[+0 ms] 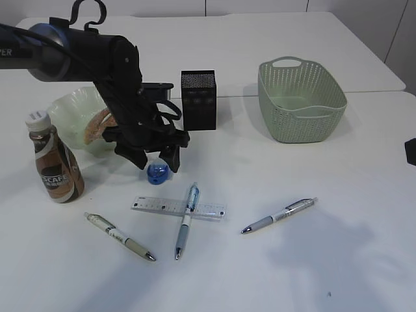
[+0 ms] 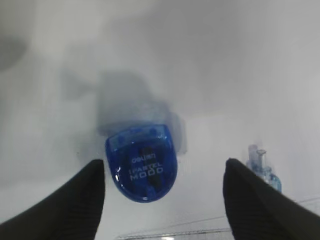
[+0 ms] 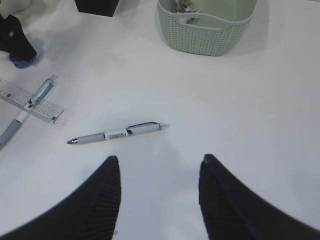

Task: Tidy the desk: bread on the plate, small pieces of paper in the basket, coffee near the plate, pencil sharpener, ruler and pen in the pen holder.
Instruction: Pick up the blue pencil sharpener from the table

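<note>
left fingers (image 2: 162,200) spread wide around the blue pencil sharpener (image 2: 142,170) just beside the ruler (image 1: 179,208), not pinching it; right fingers (image 3: 160,195) spread too, holding nothing

The left arm (image 1: 78,52) comes in from the top left and bends down toward the surface (image 1: 325,260). Its wrist points down. The left gripper (image 1: 156,158) is low, close to the surface, and its two black fingers (image 2: 65,205) stand wide apart with nothing pinched between them. The right gripper (image 3: 159,200) sits higher up over the surface. Its two dark fingers (image 3: 100,200) are also apart, and they hold nothing.
</note>
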Controlling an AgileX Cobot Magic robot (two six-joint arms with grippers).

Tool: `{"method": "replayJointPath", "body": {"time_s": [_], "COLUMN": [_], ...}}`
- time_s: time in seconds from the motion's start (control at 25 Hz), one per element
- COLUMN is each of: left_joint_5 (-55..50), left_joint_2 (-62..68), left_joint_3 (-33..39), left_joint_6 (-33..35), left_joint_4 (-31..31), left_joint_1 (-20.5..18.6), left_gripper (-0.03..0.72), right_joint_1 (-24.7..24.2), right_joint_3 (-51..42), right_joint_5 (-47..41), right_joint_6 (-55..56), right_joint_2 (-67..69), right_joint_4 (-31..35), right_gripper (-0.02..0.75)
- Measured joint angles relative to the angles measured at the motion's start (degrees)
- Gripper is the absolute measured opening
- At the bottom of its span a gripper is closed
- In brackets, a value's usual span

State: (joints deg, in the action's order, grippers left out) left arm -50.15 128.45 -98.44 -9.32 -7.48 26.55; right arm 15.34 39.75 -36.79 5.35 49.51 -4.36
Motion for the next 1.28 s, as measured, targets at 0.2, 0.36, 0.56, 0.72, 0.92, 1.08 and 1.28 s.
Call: {"method": "replayJointPath", "body": {"time_s": [0.2,0.36,0.56,0.72,0.92,1.08,1.28], "left_joint_5": [0.21,0.55,1.47,1.73,2.11,2.33,3.09], "left_joint_2": [0.95,1.48,1.53,1.53,1.53,1.76,2.37], "left_joint_3": [0.0,0.0,0.0,0.0,0.0,0.0,0.0], "left_joint_6": [0.0,0.0,0.0,0.0,0.0,0.0,0.0], "left_joint_4": [0.0,0.0,0.67,1.39,1.61,1.61,1.61], "left_joint_1": [0.0,0.0,0.0,0.0,0.0,0.0,0.0], "left_gripper": [0.522,0.521,0.521,0.52,0.52,0.51,0.508], "right_joint_1": [0.0,0.0,0.0,0.0,0.0,0.0,0.0], "right_joint_3": [0.0,0.0,0.0,0.0,0.0,0.0,0.0], "right_joint_5": [0.0,0.0,0.0,0.0,-0.06,-0.16,-0.14], "right_joint_6": [0.0,0.0,0.0,0.0,0.0,0.0,0.0], "right_joint_2": [0.0,0.0,0.0,0.0,0.0,0.0,0.0], "right_joint_4": [0.0,0.0,0.0,0.0,0.0,0.0,0.0], "right_gripper": [0.405,0.405,0.405,0.405,0.405,0.405,0.405]}}
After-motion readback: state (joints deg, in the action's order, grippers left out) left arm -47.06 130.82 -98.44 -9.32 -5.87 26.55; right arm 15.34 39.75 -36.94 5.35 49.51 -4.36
